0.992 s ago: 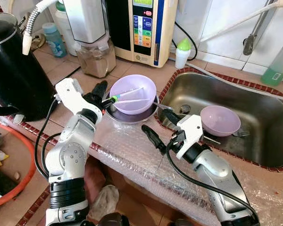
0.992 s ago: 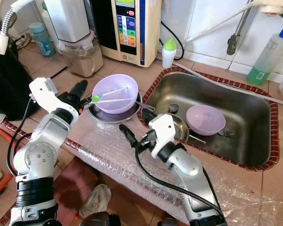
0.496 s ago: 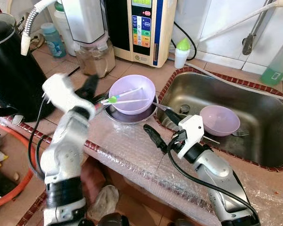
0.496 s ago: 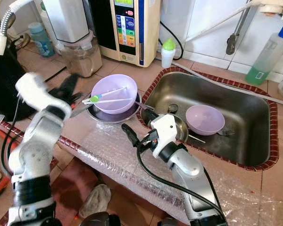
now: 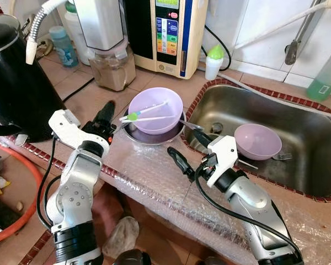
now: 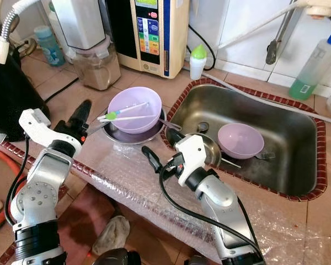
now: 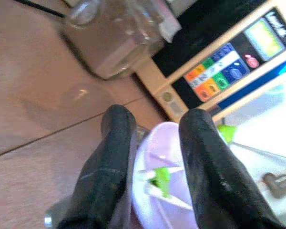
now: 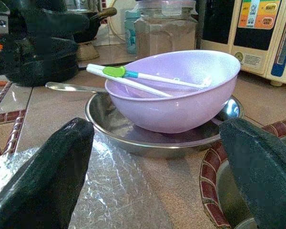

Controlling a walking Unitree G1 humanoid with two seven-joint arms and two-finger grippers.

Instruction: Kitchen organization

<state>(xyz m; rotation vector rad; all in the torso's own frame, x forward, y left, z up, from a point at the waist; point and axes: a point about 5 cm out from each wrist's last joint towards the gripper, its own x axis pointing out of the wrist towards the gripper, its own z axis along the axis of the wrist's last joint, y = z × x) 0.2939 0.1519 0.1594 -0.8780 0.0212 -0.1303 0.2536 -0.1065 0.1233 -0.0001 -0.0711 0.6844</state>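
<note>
A purple bowl (image 5: 155,110) holding a pair of white chopsticks (image 5: 146,113) with a green end rests on a steel plate (image 5: 149,137) on the tiled counter, left of the sink (image 5: 303,132). A second purple bowl (image 5: 257,141) lies in the sink beside a fork (image 5: 282,157). My left gripper (image 5: 106,113) is open just left of the plate, pointing at the bowl (image 7: 167,157), nothing between its fingers. My right gripper (image 5: 190,149) stands wide open in front of the plate at the sink's corner, facing the bowl (image 8: 174,90).
A black kettle (image 5: 16,83) stands at the far left. A blender jar (image 5: 113,66), a water machine (image 5: 165,33) and a small green-capped bottle (image 5: 213,61) line the back. A green bottle (image 5: 325,77) stands behind the sink. Bubble wrap (image 5: 149,171) covers the counter's front edge.
My left gripper has drawn back to the left, away from the chopsticks' end at the bowl's rim. The chopsticks stay in the bowl. The right arm has barely moved.
</note>
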